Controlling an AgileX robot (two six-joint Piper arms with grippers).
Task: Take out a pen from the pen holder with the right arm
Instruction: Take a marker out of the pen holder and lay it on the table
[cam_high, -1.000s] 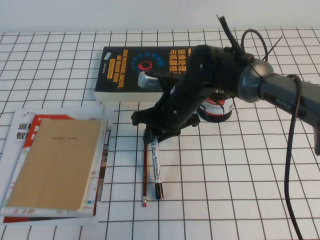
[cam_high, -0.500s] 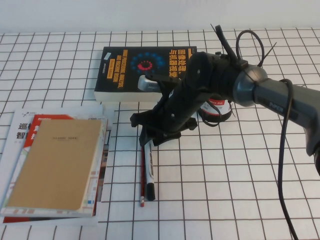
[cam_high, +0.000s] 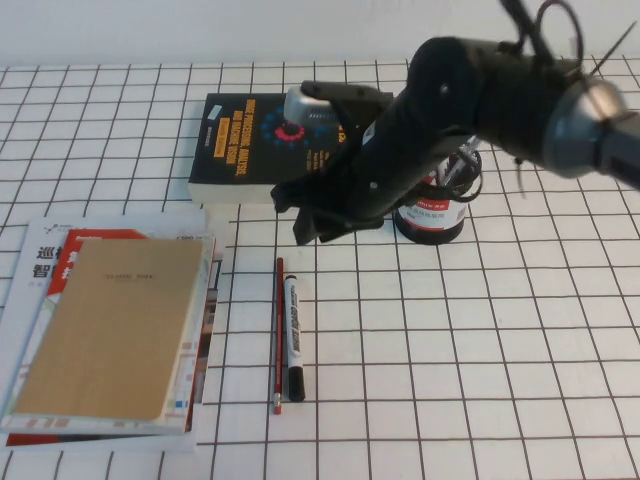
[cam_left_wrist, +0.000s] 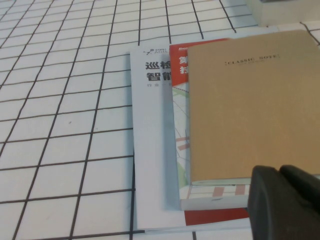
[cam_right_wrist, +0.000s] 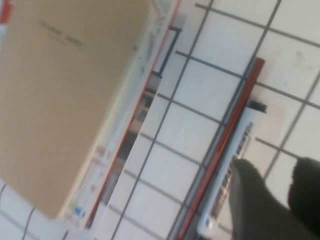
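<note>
High view overhead; both wrist views close, probably sharing notebook (cam_left_wrist: 250, 100).

Book (cam_high: 250, 150): lay at the back of the table (cam_high: 480, 350), left of centre.
Pen holder (cam_high: 432, 215): stood just right of the book.
Right gripper (cam_high: 325, 228): hung before the book's front edge, left of the pen holder.
Pen (cam_high: 291, 335): lay on the table nearer than the right gripper, close along the right of a pencil (cam_high: 277, 330).
Notebook (cam_high: 115, 325): lay on a stack of booklets (cam_high: 35, 255), front left.
Left gripper (cam_left_wrist: 281, 175): sat short of that stack.

Black arm (cam_high: 440, 120), black right pincer (cam_high: 312, 230), silver joint (cam_high: 598, 125), cables (cam_high: 560, 18)
</note>
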